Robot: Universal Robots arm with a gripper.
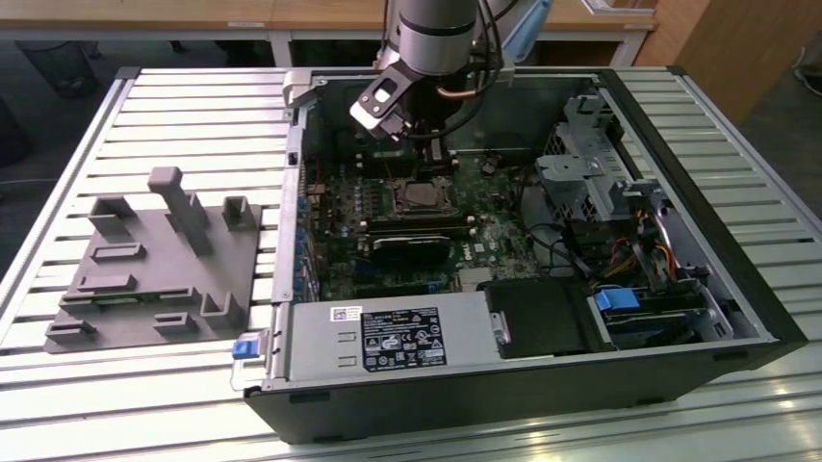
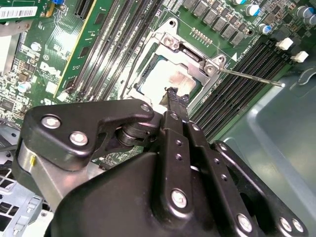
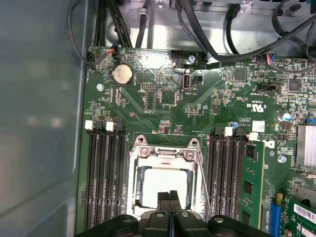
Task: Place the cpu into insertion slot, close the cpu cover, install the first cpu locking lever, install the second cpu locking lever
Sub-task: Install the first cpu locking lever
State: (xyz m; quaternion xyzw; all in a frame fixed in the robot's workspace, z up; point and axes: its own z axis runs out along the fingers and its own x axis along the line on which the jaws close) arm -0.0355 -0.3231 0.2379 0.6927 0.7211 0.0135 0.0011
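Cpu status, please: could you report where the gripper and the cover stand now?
Gripper shut, tips over the cpu. Cpu cover appears down around it. One thin lever sticks out loose beside the cover.

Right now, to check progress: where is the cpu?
In both wrist views the cpu lies framed by the cover, between the memory slots, beneath the gripper.

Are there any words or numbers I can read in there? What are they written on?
None can be read for sure.
White label on the grey box, exterior view: print too small to read.
Barcode sticker, second wrist view: print too small to read.
White lettering on the green board, first wrist view: too small to read.
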